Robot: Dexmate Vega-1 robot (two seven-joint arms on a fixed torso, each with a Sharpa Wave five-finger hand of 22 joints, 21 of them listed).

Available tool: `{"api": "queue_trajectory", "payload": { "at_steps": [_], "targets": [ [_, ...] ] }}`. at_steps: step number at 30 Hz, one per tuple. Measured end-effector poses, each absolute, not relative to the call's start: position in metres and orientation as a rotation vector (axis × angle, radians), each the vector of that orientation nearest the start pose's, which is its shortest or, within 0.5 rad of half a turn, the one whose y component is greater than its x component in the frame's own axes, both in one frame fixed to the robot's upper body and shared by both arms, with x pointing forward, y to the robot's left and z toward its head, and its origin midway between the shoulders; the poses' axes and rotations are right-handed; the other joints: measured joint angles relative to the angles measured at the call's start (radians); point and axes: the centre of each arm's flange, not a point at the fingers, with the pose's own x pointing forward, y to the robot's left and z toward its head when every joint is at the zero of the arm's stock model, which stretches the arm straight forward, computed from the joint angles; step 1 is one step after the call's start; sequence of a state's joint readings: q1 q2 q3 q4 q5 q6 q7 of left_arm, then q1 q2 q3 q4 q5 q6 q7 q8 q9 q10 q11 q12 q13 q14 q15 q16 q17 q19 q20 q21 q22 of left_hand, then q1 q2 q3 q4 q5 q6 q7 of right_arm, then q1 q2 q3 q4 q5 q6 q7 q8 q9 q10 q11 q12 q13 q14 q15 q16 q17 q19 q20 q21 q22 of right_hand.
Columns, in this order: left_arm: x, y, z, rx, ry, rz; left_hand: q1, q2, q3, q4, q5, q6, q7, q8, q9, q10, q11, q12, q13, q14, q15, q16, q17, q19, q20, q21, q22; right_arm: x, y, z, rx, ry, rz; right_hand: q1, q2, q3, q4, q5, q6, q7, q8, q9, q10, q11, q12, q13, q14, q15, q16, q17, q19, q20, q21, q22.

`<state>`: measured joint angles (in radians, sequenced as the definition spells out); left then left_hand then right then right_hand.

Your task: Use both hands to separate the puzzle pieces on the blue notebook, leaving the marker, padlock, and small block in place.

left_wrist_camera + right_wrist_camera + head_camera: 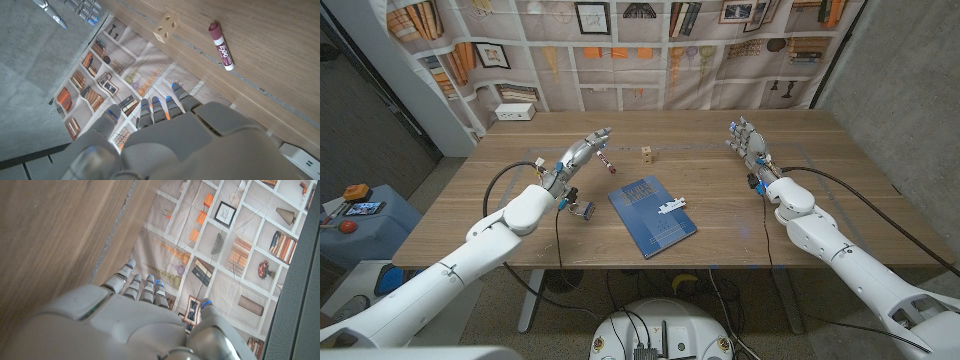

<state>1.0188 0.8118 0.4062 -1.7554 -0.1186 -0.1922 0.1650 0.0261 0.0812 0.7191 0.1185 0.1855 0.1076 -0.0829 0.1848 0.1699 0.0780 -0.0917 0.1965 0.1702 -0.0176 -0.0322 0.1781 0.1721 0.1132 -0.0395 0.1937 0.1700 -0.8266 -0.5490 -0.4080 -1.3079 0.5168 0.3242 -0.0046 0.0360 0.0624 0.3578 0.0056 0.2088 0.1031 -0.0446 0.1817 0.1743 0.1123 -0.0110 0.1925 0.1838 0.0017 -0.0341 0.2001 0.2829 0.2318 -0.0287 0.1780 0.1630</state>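
Head view: saw the blue notebook (653,217) near the middle of the table (740,250), with the joined white puzzle pieces (670,206) at its right edge. Judged the separating not yet begun. Best done by bringing both hands in over the notebook, pinning one piece and drawing the other sideways, low and slow (keeps the notebook from sliding). Left hand (590,146) stretched forward near the marker (607,162), fingers apart, holding nothing; right hand (746,138) likewise extended at the far right, fingers apart, empty. Small block (646,153) stood between them at the far side; padlock (583,209) lay just left of the notebook, so worth approaching from above.

Left wrist view: fingers (159,107) extended, nothing held; marker (221,45) and block (166,26) ahead.

Right wrist view: fingers (134,286) straight, empty, over bare table.
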Motion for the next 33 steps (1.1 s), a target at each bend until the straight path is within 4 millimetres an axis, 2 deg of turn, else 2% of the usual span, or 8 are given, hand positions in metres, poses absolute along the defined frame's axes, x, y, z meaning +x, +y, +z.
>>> {"api": "queue_trajectory", "payload": {
  "at_steps": [4,15,22,33],
  "targets": [
    [0.557,0.253,-0.016,0.728,-0.754,-0.183,-0.005,-0.005,0.0,0.008,0.0,-0.004,-0.01,0.0,0.0,0.004,-0.007,0.0,0.0,0.0,0.0,0.0,0.0,0.0,0.0,0.0,0.0,0.648,-0.286,-0.02,-0.134,-0.636,0.195,0.01,0.01,0.0,0.0,0.0,0.0,0.0,0.0,0.0,0.0,0.0,0.0,0.0,0.0,0.0,0.0,0.0,0.0,0.0,0.0,0.0],
    [0.544,0.244,-0.019,0.917,-0.792,-0.167,-0.005,-0.005,0.014,0.014,0.0,0.007,-0.021,0.0,0.0,0.013,-0.027,0.0,0.0,0.011,0.0,0.0,-0.004,0.0,0.0,0.0,0.0,0.649,-0.285,-0.022,-0.152,-0.636,0.198,0.01,0.01,0.004,-0.004,0.0,0.0,0.0,0.0,0.0,0.0,0.0,0.0,0.0,0.0,0.0,0.0,-0.004,0.0,0.0,0.0,0.0],
    [0.538,0.236,-0.022,1.026,-0.819,-0.162,-0.005,-0.005,0.009,0.026,0.0,0.021,-0.035,0.0,0.0,0.022,-0.035,0.0,0.0,0.02,0.002,0.0,0.0,0.0,0.0,0.0,0.0,0.65,-0.284,-0.023,-0.16,-0.635,0.195,0.011,0.01,0.007,-0.007,0.0,0.0,0.0,0.0,0.0,0.0,0.0,0.0,0.0,0.0,0.0,0.0,-0.009,0.0,0.0,0.0,0.0],
    [0.53,0.22,-0.034,1.12,-0.852,-0.167,-0.017,-0.009,0.0,0.036,0.0,0.027,-0.041,0.0,0.0,0.027,-0.041,0.0,0.0,0.02,0.002,0.0,0.003,-0.009,0.002,-0.001,0.0,0.649,-0.284,-0.023,-0.164,-0.642,0.195,0.02,0.001,0.004,-0.013,0.0,0.0,0.0,0.0,0.0,0.0,0.0,0.0,0.0,0.0,0.0,0.0,-0.014,0.0,0.0,0.0,0.0]
  ]
}}
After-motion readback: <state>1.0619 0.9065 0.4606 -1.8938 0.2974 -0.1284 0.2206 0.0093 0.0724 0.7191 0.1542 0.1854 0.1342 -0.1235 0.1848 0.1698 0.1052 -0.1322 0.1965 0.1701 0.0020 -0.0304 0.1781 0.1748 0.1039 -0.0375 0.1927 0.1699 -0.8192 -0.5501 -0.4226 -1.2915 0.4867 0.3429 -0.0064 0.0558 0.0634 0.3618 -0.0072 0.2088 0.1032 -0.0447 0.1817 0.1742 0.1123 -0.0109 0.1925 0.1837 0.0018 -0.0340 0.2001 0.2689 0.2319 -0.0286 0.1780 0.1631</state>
